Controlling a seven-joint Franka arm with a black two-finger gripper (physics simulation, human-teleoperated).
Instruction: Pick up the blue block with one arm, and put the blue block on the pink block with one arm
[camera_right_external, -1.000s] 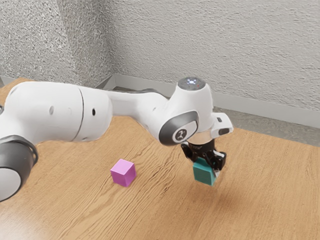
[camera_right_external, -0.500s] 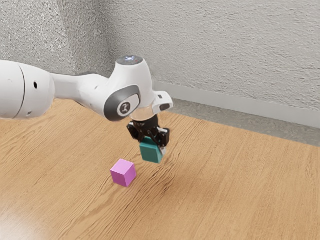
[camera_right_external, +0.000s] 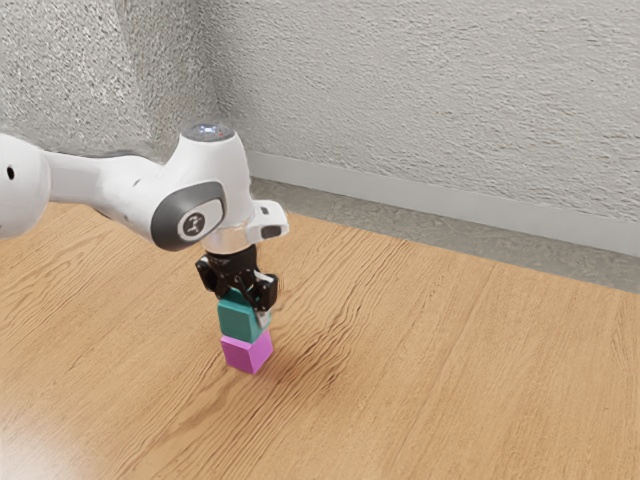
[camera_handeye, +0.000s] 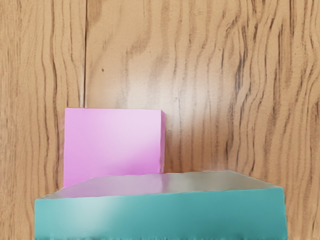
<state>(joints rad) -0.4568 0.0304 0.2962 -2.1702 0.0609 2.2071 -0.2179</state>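
Gripping the blue block (camera_right_external: 237, 320) from two sides, our pincer (camera_right_external: 240, 300) hangs right above the pink block (camera_right_external: 247, 354). The blue block is a small, plain cube, more teal than blue. It is held above the pink one, not touching it, with its edges clearly offset in the wrist view. The wooden worktop (camera_right_external: 450, 380) lies open to the right and near side, and a grey wall (camera_right_external: 420, 90) stands beyond its far edge.
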